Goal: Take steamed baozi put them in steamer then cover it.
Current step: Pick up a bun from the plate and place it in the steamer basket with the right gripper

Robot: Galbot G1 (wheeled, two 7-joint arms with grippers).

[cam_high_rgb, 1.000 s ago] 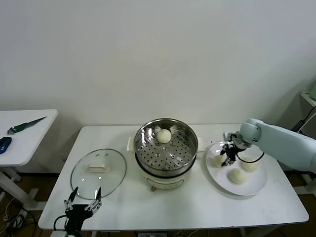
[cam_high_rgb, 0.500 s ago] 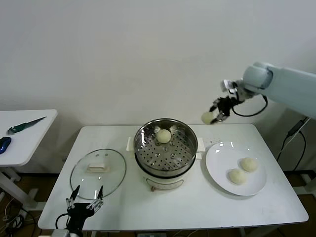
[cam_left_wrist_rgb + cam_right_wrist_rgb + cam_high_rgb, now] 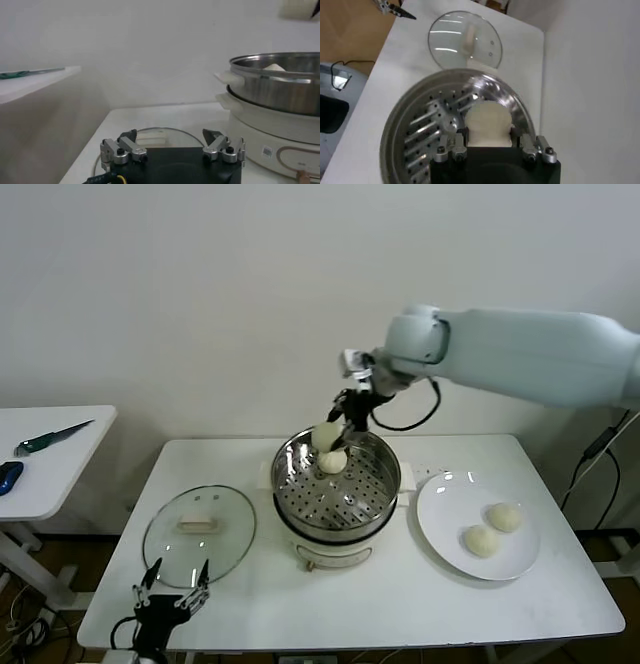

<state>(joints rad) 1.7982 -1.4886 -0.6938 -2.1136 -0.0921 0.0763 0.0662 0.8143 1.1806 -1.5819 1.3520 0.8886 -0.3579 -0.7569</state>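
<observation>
My right gripper (image 3: 335, 430) is shut on a cream-white baozi (image 3: 325, 436), holding it just above the back of the steamer (image 3: 340, 502). In the right wrist view that baozi (image 3: 487, 122) sits squeezed between the fingers, over the perforated insert (image 3: 420, 135). Below it, a second baozi (image 3: 334, 462) lies on the insert. Two more baozi (image 3: 504, 517) (image 3: 481, 540) rest on the white plate (image 3: 445, 514) to the right. My left gripper (image 3: 170, 596) hangs open and empty at the table's front left edge, just in front of the glass lid (image 3: 199, 534).
The lid (image 3: 155, 134) lies flat on the table left of the steamer (image 3: 280, 87). A side table (image 3: 50, 469) at far left carries a green-handled knife (image 3: 55, 436) and a blue object (image 3: 8, 476). A wall stands close behind the table.
My right gripper has lifted one baozi off the plate and carried it up and left to above the steamer. The plate now holds two. The left arm has stayed still.
</observation>
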